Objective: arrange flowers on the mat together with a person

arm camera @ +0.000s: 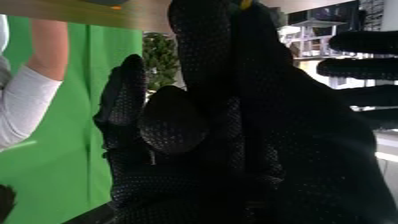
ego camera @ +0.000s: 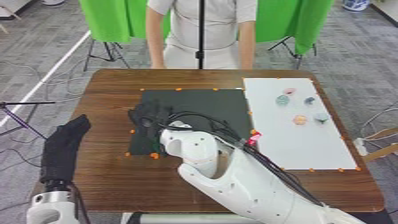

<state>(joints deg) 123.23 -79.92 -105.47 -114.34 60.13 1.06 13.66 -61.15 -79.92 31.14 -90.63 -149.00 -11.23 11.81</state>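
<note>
Right hand (ego camera: 153,114): low over the left part of the dark mat (ego camera: 191,95), arm slanting across the desk (ego camera: 124,185). Fingers (arm camera: 202,42) curled in, thumb (arm camera: 173,122) pressed against them. I see no bloom in its grasp; whether a thin stem is tucked in there, I can't tell. Thin green streak (ego camera: 157,146) beside the hand, possibly a stem, too slight to be sure.

Left hand (ego camera: 64,150): fingers straight and together, at the desk's left side, well apart from the mat, holding nothing that I can see.

Farther out, on the white mat (ego camera: 275,150), small flower pieces, loosely grouped toward the far end: pink (ego camera: 289,91) close by teal (ego camera: 282,100), dark blue (ego camera: 309,100) off to one side; nearer, peach (ego camera: 300,120) and pale blue (ego camera: 321,117).

My reading: arranging is under way, with the right hand at a pick-up or a set-down on the dark mat; can't say which. If it is a pick-up and a flower lies under the glove, next comes a light pinch and a clean lift; if it is a set-down and a flower is in the glove, next the hand opens and leaves it on the dark mat. Either way, cables kept off the pieces.
</note>
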